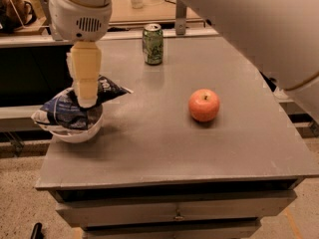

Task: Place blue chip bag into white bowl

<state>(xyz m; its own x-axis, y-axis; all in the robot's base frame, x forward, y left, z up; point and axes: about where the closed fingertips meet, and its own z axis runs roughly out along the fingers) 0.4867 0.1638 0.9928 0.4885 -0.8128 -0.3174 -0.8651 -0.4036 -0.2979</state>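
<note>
The blue chip bag (64, 111) lies across the top of the white bowl (76, 135) at the table's left edge, covering most of it; only the bowl's lower front wall shows. The bag's right end sticks out past the rim. My gripper (87, 99) comes down from above onto the bag's upper middle, its cream fingers (85, 73) open and not pinching the foil.
A green soda can (152, 44) stands at the back centre of the grey table (164, 148). A red apple (204, 105) sits right of centre. The bowl is close to the table's left edge. A shelf with clutter runs behind the table.
</note>
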